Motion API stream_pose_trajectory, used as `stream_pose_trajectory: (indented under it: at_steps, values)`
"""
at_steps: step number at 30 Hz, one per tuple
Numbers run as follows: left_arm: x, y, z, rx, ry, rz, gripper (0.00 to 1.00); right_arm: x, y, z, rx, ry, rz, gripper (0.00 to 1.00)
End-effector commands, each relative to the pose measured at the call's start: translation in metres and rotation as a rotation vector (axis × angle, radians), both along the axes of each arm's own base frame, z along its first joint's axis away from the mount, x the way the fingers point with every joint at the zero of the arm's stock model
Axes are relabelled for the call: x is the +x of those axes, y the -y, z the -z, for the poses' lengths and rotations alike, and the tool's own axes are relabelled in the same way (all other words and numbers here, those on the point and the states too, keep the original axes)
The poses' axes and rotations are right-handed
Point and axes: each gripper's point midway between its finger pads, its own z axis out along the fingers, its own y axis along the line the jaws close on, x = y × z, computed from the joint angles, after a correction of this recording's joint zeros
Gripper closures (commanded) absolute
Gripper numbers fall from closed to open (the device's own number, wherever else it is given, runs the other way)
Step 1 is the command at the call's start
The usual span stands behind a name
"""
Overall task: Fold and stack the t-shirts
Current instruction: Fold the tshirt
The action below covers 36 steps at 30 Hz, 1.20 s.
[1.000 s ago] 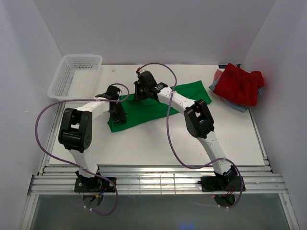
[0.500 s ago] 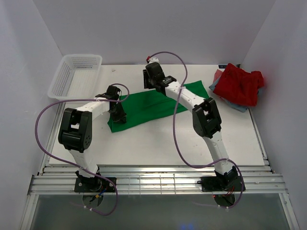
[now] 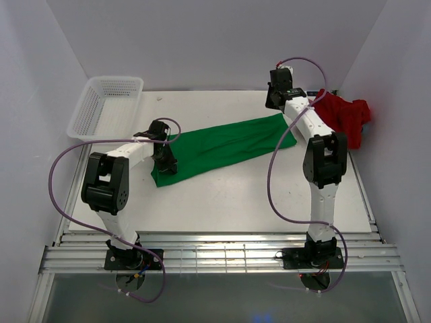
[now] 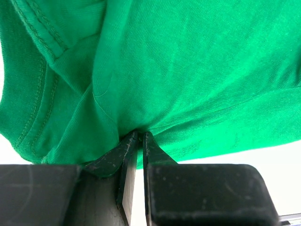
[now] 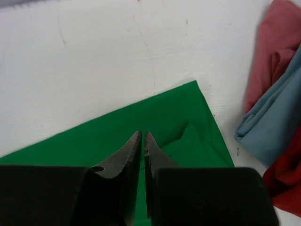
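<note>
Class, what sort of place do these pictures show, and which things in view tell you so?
Most likely a robotics lab work cell: a white table closed in by plain white walls, two robot arms mounted on a metal rail, and a green t-shirt and red t-shirt laid out.

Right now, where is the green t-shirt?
In the top view the green t-shirt lies stretched across mid-table, its left end pinched by the left gripper, its right end near the red t-shirt.
</note>
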Motion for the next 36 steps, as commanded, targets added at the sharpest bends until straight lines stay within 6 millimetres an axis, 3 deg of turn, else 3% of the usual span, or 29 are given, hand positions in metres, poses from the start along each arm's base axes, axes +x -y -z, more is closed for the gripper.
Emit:
stream_pose_trajectory:
  at_steps: [1, 12, 22, 30, 33, 34, 36]
  values:
    - [0.004, 0.001, -0.026, -0.007, 0.053, -0.005, 0.78, -0.017, -0.02, 0.028, -0.042, -0.14, -0.084, 0.88]
    - [-0.002, 0.004, -0.036, -0.029, 0.044, 0.016, 0.78, -0.042, 0.004, 0.086, -0.113, -0.322, -0.07, 0.89]
    - [0.005, 0.009, -0.031, -0.042, 0.025, 0.022, 0.78, -0.105, 0.012, 0.162, -0.148, -0.599, -0.093, 0.9]
    - [0.007, 0.005, -0.024, -0.031, 0.017, 0.014, 0.79, -0.137, 0.017, 0.197, -0.165, -0.743, -0.11, 0.9]
    - [0.008, 0.002, -0.014, -0.029, -0.004, 0.004, 0.78, -0.155, 0.017, 0.2, -0.176, -0.781, -0.119, 0.91]
    - [0.009, 0.002, -0.012, -0.029, -0.009, 0.001, 0.79, -0.158, 0.015, 0.193, -0.173, -0.772, -0.123, 0.9]
    - [0.01, -0.002, -0.001, -0.023, -0.031, -0.004, 0.79, -0.177, 0.015, 0.195, -0.178, -0.804, -0.126, 0.91]
